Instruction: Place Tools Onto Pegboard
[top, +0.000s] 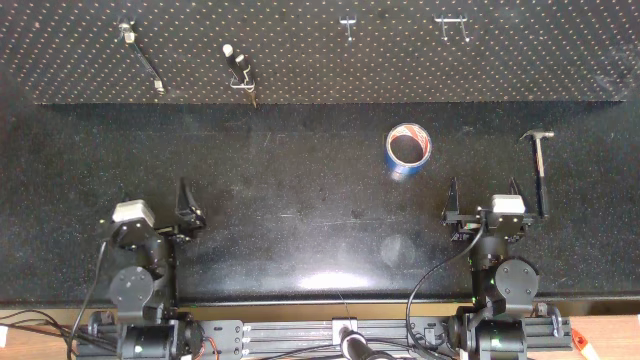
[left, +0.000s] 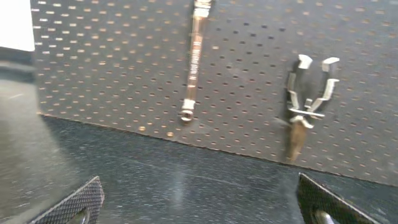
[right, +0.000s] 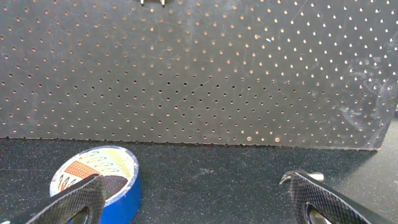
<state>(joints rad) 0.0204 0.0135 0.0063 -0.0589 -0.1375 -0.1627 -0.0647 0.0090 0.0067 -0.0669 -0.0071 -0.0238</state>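
Note:
A blue tape roll (top: 408, 148) lies flat on the black table right of centre, and it also lies close in front of my right gripper's one finger (right: 99, 180). A small hammer (top: 540, 162) rests on the table at the far right, head toward the pegboard. On the pegboard (top: 320, 50) hang a long slim tool (top: 145, 60) (left: 193, 59) and a pair of pliers (top: 240, 72) (left: 310, 93). My left gripper (top: 186, 203) (left: 199, 208) is open and holds nothing, well above the table. My right gripper (top: 485, 192) (right: 199, 202) is open too, just short of the tape.
Two bare metal hooks (top: 347, 25) (top: 452, 27) stick out of the pegboard's upper right part. The pegboard stands upright along the table's far edge. Black tabletop (top: 300, 180) stretches between the two arms.

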